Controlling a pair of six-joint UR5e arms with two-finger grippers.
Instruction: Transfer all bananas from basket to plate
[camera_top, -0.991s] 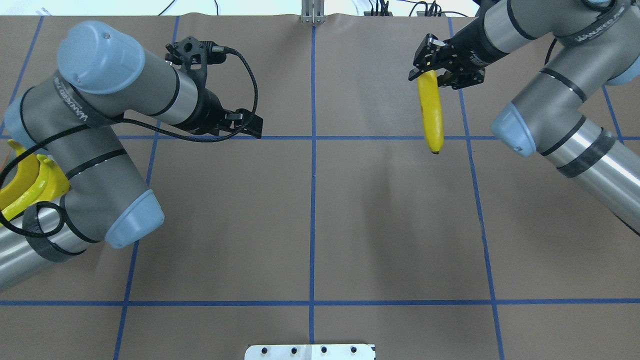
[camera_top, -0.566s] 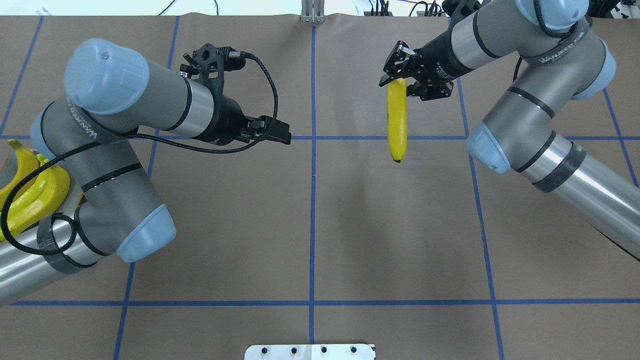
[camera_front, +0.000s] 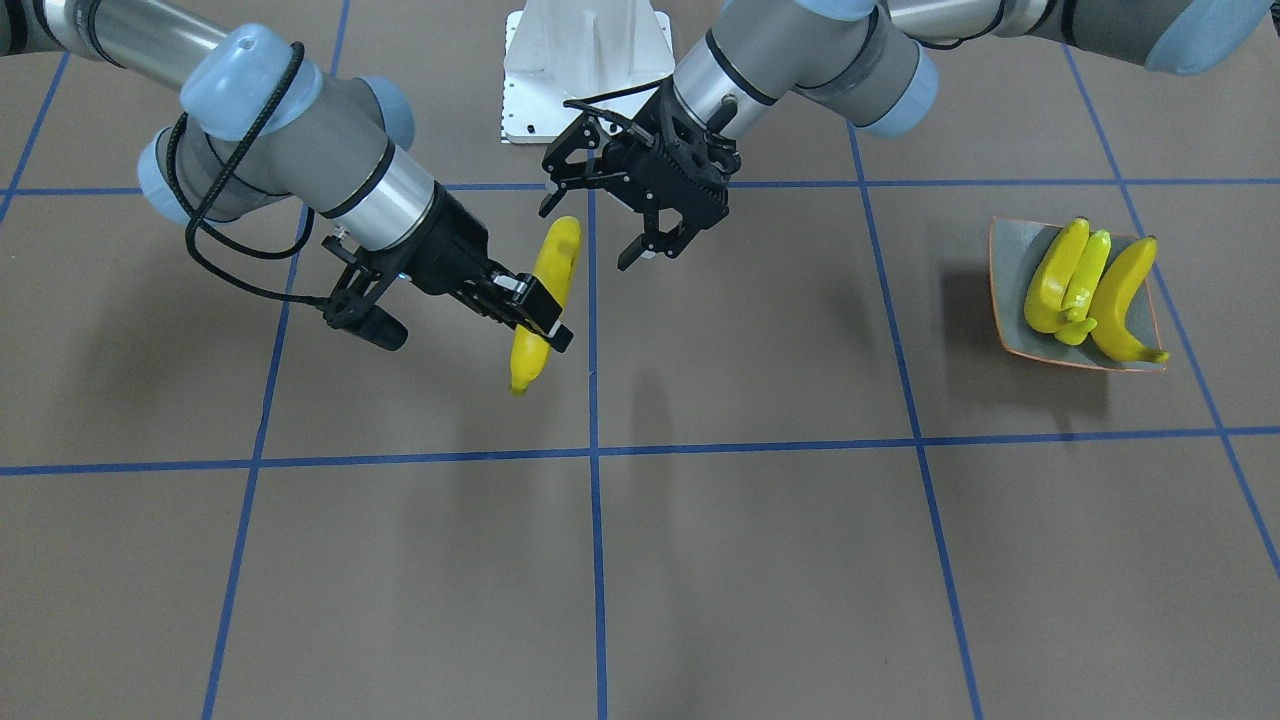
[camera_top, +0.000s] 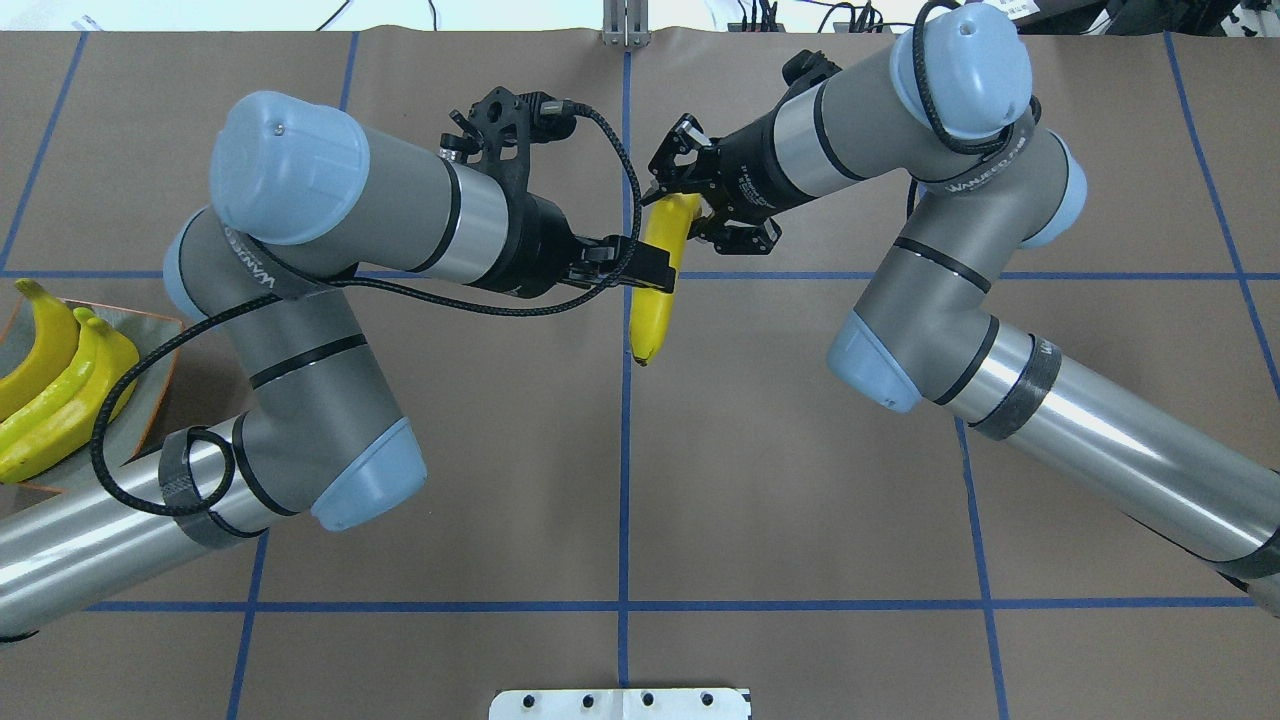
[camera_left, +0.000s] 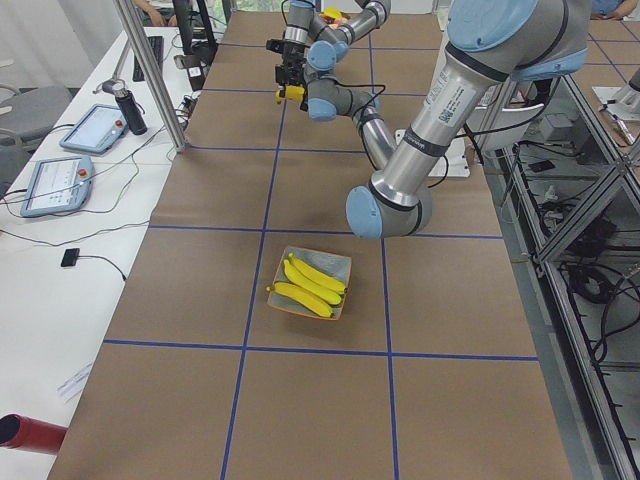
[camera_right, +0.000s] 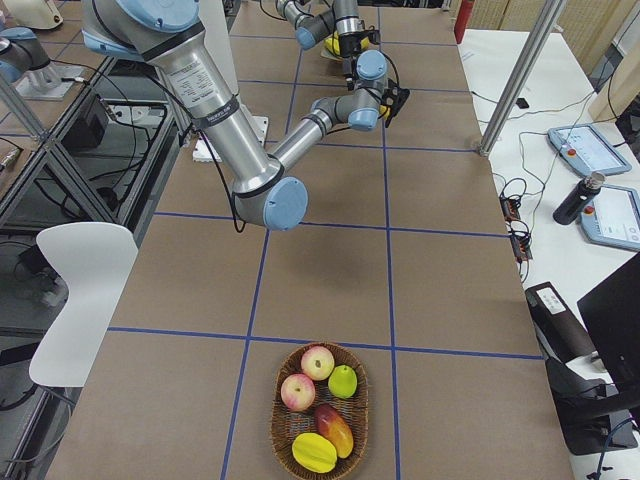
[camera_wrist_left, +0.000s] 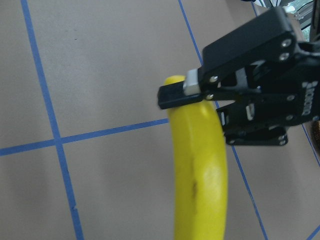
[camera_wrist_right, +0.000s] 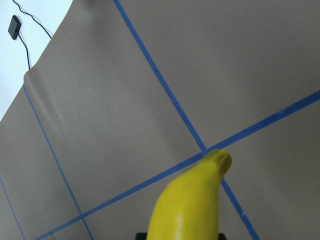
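The right tool (camera_front: 535, 318) was clenched on one banana (camera_front: 558, 255) and held it up in the air over the middle of the worktop (camera_front: 780, 560); the left tool (camera_front: 583, 240) was spread wide with nothing in it, right by the banana's other end; I could not tell if it touched. Off to the robot's left sat the plate (camera_front: 1008, 290) with three more bananas (camera_front: 1085, 280) lying side by side in it, well apart from both tools. Blue tape lines (camera_front: 590, 560) cut the brown worktop into squares; the robot's white base (camera_front: 585, 50) sat at the back edge.

From above, the left tool covered the middle of the held banana; the thick left arm (camera_top: 300, 330) hid one corner of the plate, and the picture's edge cut off more; the front view showed the whole plate. Only the view from the robot's right end showed the basket (camera_right: 277, 420) clearly, well apart from the arms, with round fruit (camera_right: 318, 362) in it; a white chair (camera_right: 85, 290) stood beside the worktop there. The left wrist view showed a finger (camera_wrist_left: 175, 95) of the right tool pressed on the banana's far end; the right wrist view showed the banana's tip over a crossing of blue lines. The left end view showed two screens (camera_left: 95, 125) on a side table (camera_left: 60, 230).
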